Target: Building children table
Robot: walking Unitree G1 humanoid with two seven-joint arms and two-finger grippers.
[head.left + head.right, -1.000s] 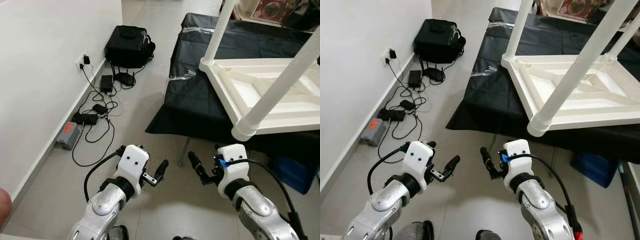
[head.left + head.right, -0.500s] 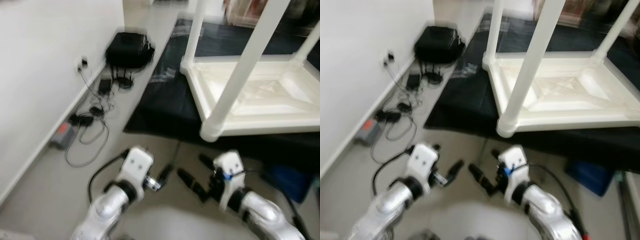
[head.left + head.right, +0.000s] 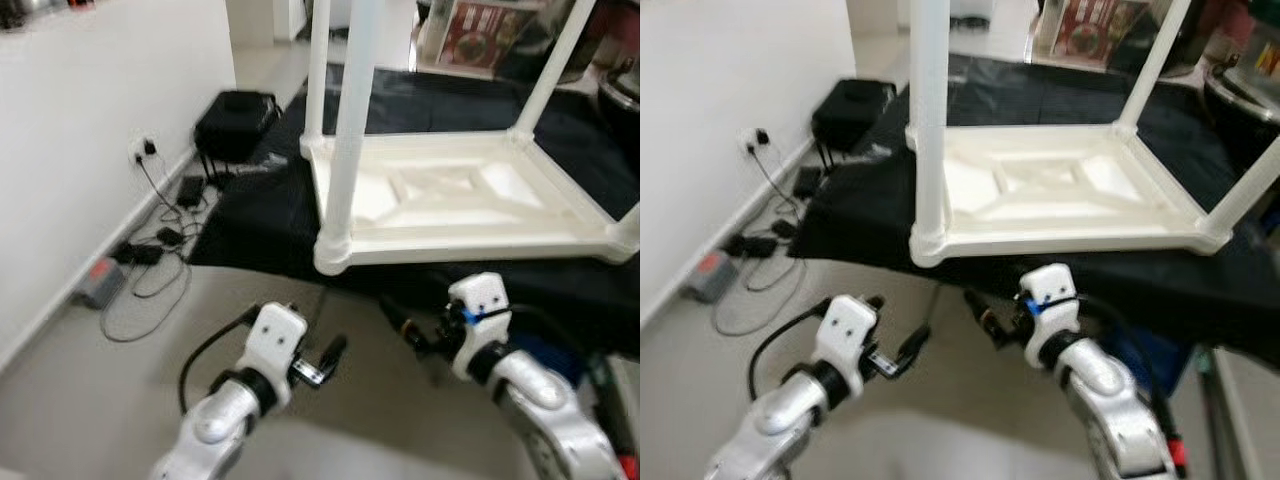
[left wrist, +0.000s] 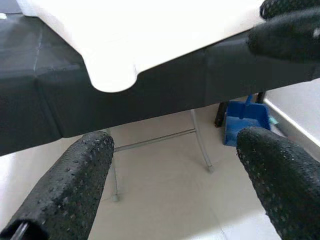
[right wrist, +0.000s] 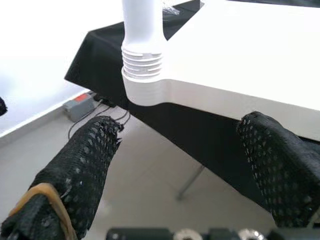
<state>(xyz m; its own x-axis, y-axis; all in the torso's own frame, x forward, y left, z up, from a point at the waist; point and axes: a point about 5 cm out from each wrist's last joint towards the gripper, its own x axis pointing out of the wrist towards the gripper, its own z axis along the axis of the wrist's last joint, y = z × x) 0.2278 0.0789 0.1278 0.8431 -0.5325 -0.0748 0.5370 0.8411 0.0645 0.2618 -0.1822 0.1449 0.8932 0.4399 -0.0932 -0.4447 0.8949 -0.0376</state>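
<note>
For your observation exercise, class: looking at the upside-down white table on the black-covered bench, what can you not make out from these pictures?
- White table: its legs' upper ends are cut off by the top edge of both eye views.
- Underside of the black-covered bench: mostly hidden by the cloth.
- Blue dustpan: partly behind a bench leg in the left wrist view.
- Picture at the back: blurred and too small to read.
- Left gripper and right gripper: blurred in the eye views.

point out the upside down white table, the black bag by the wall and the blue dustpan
upside-down white table (image 3: 450,195), left eye view, on the ribbed underside of its top
black bag (image 3: 235,118), left eye view, on its top face
blue dustpan (image 4: 243,125), left wrist view, on its pan body
</note>
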